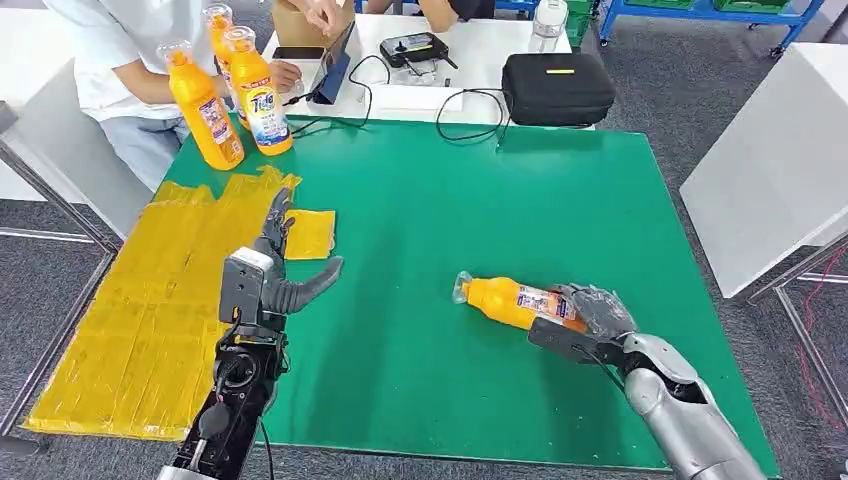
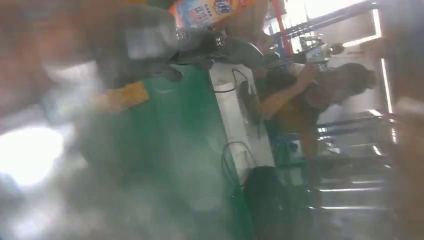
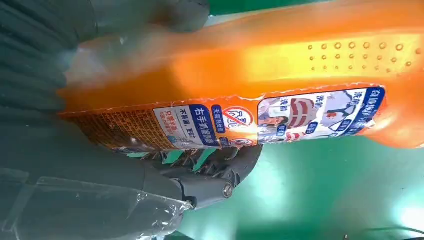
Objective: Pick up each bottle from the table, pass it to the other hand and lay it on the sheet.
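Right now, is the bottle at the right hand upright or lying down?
Lying down. The orange bottle rests on its side on the green table, cap toward the left hand; the right hand wraps its base.

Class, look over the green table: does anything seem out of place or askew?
A small yellow piece lies loose on the green table, apart from the yellow sheet. Nothing looks spilled.

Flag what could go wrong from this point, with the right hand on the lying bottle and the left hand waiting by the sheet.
1. The right hand grips the lying orange bottle near its base, so the long neck end may sag or twist out when lifted.
2. The left hand waits open near the yellow sheet, well apart from the bottle; a misaligned handover could drop it.
3. Upright bottles stand at the sheet's far end and could be knocked over.
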{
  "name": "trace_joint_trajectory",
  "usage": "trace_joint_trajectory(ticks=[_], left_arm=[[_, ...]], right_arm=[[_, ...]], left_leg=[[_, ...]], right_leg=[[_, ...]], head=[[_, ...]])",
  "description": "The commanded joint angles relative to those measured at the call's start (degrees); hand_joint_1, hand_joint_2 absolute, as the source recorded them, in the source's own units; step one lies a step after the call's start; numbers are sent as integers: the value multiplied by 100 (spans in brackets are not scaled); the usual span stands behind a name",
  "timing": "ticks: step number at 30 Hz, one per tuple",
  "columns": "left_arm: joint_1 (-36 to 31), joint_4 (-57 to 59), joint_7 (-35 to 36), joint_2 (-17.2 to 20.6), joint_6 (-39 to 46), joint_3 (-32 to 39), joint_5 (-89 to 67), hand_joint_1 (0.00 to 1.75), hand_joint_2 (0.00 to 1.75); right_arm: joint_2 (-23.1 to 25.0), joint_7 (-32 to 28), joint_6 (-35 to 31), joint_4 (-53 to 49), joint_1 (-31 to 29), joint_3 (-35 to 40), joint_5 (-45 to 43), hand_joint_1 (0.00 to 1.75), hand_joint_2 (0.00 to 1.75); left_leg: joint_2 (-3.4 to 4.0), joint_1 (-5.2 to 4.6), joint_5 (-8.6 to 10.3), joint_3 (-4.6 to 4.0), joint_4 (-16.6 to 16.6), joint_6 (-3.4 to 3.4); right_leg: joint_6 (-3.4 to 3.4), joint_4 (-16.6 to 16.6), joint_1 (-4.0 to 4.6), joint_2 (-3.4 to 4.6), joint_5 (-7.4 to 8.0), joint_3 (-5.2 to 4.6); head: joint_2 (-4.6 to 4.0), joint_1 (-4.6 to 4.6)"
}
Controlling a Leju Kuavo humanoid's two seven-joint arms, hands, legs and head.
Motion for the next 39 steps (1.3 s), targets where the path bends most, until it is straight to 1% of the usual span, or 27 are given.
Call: trace_joint_trajectory(ticks=[1, 3, 7, 12, 13, 14, 16, 18, 19, 20, 23, 25, 26, 28, 30, 33, 35, 37, 39], left_arm=[[-245, 410, 22, 65, -12, -94, 33, 0, 175], [-251, 416, 24, 61, -16, -92, 36, 0, 175], [-243, 401, 34, 58, -33, -79, 39, 0, 175], [-181, 182, 104, 61, -65, -93, -44, 0, 175], [-182, 57, 124, 78, -113, -144, -112, 0, 175], [-180, -46, 164, 80, -132, -172, -166, 0, 175], [-181, -208, 258, 74, -163, -226, -259, 0, 175], [-186, -262, 302, 71, -223, -265, -293, 0, 175], [-197, -261, 318, 70, -265, -283, -297, 0, 175], [-216, -251, 326, 70, -303, -299, -296, 0, 175], [-356, -129, 421, 126, -723, -403, -108, 0, 175], [-516, -24, 448, 173, -888, -502, -116, 0, 175], [-614, 23, 499, 186, -965, -551, -131, 0, 175], [-637, 27, 512, 180, -973, -553, -129, 0, 175], [-833, 186, 684, 246, -1279, -708, -110, 0, 175], [-1148, 494, 784, 244, -1557, -827, -13, 0, 175], [-1267, 617, 836, 216, -1757, -863, 155, 0, 175], [-1298, 653, 835, 208, -1754, -882, 157, 0, 175], [-1414, 807, 898, 228, -1998, -956, 367, 0, 175]], right_arm=[[263, 33, -3, 425, 121, 94, -31, 175, 175], [308, 38, -28, 421, 115, 68, -31, 175, 175], [519, 47, -246, 384, 106, -62, 30, 175, 175], [1188, 120, -972, 59, 97, -428, 272, 175, 175], [1551, -36, -1557, -122, 121, -679, 341, 175, 175], [1738, -6, -1713, -300, 135, -744, 389, 175, 175], [1945, 130, -1933, -566, 146, -763, 559, 175, 175], [2071, 97, -2112, -688, 163, -832, 568, 175, 175], [2148, -3, -2273, -773, 188, -894, 533, 175, 175], [2210, -93, -2382, -813, 196, -934, 485, 175, 175], [2404, -415, -2657, -993, 244, -1085, 189, 175, 175], [2508, -670, -2747, -1052, 231, -1168, -126, 175, 175], [2550, -770, -2783, -1064, 223, -1187, -231, 175, 175], [2553, -770, -2781, -1059, 219, -1183, -231, 175, 175], [2641, -1075, -2877, -1082, 213, -1239, -532, 175, 175], [2719, -1312, -2914, -1015, 151, -1177, -762, 175, 175], [2752, -1390, -2924, -950, 117, -1117, -847, 175, 175], [2767, -1407, -2942, -916, 106, -1105, -858, 175, 175], [2789, -1474, -2913, -789, 41, -1024, -942, 175, 175]], left_leg=[[-12, 3, -2, 21, -11, -4], [-7, 4, -2, 12, -6, -3], [-7, 3, -3, 27, -14, -6], [29, 5, -4, 14, -5, -6], [30, 3, -5, 20, -10, -8], [43, 4, -4, 16, -9, -9], [56, 2, -7, 9, -4, -11], [41, 6, -3, -5, -1, -9], [38, 5, -7, 6, -4, -12], [24, 2, -1, 7, -6, -6], [13, 3, 1, -2, -2, -4], [16, 5, 5, -16, -1, -3], [14, 2, 2, -9, -1, -4], [9, 4, 8, -30, -2, -3], [8, 2, 6, -25, -3, -3], [4, 1, 8, -28, -4, -3], [0, 2, 5, -21, -3, -5], [8, 4, 6, -25, -3, -3], [5, 0, 5, -18, -7, -3]], right_leg=[[-7, -11, 0, 12, -4, 25], [-4, -8, 2, 7, -2, 16], [-8, -15, 0, 21, -5, 29], [-8, -5, 3, 34, 2, 9], [-11, -5, 0, 44, 0, 12], [-12, -4, 3, 51, 4, 4], [-16, 7, 2, 61, 3, -8], [-12, 8, 6, 40, 2, -18], [-15, 8, 5, 47, -5, -7], [-10, 6, 2, 31, -7, -3], [-6, 9, 3, 21, -10, -5], [-6, 9, 3, 18, -4, -17], [-7, 10, -3, 23, -9, -11], [-6, 6, -1, 10, -3, -27], [-7, 6, -4, 14, -5, -22], [-7, 6, -5, 9, -4, -25], [-9, 8, -6, 13, -8, -18], [-6, 4, -1, 14, -3, -21], [-6, 4, -4, 18, -5, -16]], head=[[0, 0], [0, 0], [0, 0], [0, 0], [0, 0], [0, 0], [0, -2], [0, -4], [0, -4], [0, -2], [0, 0], [0, -2], [0, -2], [0, 2], [0, 0], [0, 0], [0, 0], [0, 0], [0, -2]])
